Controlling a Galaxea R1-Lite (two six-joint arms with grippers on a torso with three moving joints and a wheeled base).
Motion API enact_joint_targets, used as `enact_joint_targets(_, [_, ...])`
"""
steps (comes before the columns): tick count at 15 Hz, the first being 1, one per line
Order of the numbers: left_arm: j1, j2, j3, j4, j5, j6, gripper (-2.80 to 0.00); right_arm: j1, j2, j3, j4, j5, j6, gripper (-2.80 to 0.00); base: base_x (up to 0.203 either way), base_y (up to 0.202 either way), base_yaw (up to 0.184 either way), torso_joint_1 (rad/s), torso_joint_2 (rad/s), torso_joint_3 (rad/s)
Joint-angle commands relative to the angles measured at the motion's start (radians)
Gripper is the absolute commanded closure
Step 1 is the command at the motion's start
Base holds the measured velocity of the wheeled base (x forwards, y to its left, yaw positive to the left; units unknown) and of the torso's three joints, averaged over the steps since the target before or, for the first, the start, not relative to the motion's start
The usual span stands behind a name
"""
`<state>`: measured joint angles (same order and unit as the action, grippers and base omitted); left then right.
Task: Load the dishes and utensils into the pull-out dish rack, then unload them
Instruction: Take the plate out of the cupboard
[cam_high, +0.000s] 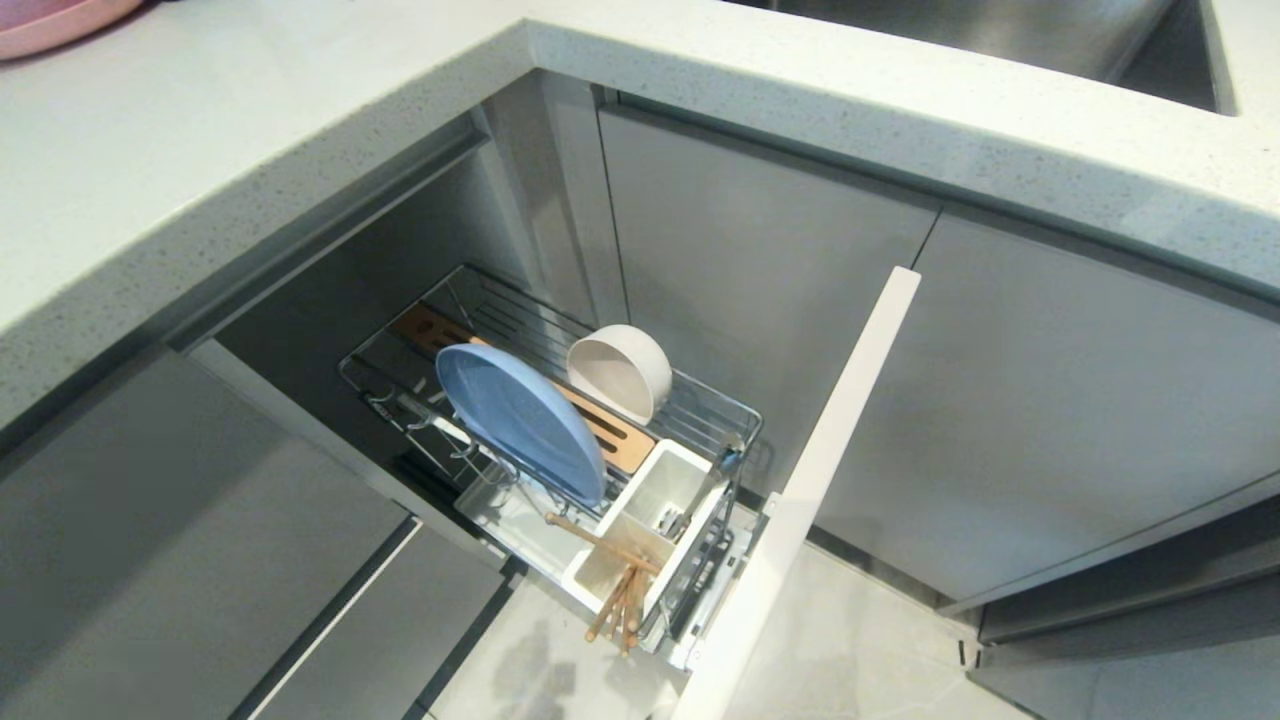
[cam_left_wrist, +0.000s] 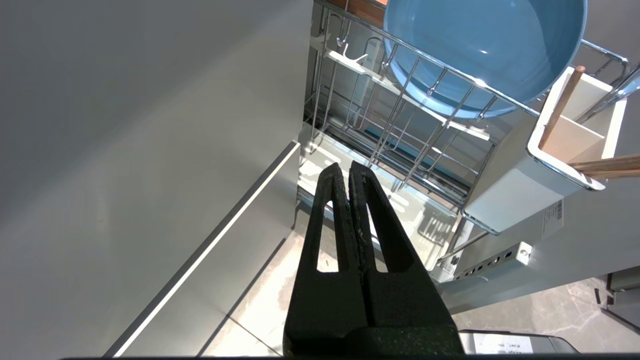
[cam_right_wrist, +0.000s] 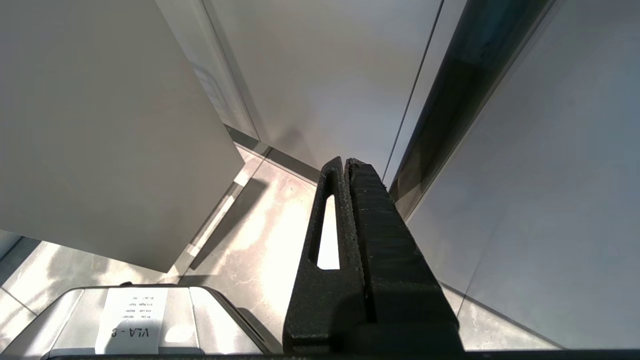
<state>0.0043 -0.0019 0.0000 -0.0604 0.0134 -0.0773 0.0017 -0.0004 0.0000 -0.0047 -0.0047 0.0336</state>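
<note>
The pull-out dish rack (cam_high: 700, 400) stands drawn out from under the counter corner, its door front (cam_high: 800, 500) edge-on. A pale-blue plate (cam_high: 520, 420) (cam_left_wrist: 480, 55) stands on edge in it. Behind it an off-white bowl (cam_high: 620, 370) lies on its side beside the wooden strip (cam_high: 610, 435). Wooden chopsticks (cam_high: 618, 590) (cam_left_wrist: 605, 167) lean out of the white caddy (cam_high: 690, 480) (cam_left_wrist: 515, 190), where silver spoons (cam_high: 672, 520) show dimly. My left gripper (cam_left_wrist: 348, 167) hangs shut and empty below the rack's side. My right gripper (cam_right_wrist: 344, 162) is shut and empty, low by the cabinet doors. Neither arm shows in the head view.
A speckled white countertop (cam_high: 250, 150) wraps the corner above the rack. A pink plate (cam_high: 50, 20) sits at its far left and a steel sink (cam_high: 1000, 30) at the back right. Grey cabinet fronts (cam_high: 1050, 400) flank the rack. Pale tiled floor (cam_high: 850, 640) lies below.
</note>
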Motion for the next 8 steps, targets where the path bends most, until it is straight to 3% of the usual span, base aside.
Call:
enact_joint_targets(1, [0.000,0.002,0.026,-0.001,0.000,-0.001,0.00,0.001,-0.004,0.002,-0.001,-0.001,0.000,0.00,0.000,0.000,0.000,0.000,0.00,0.000])
enact_joint_targets(8, [0.000,0.002,0.004,-0.039,-0.012,0.017,0.00,0.000,-0.004,0.002,0.000,0.000,0.000,0.00,0.000,0.000,0.000,0.000,0.00,0.000])
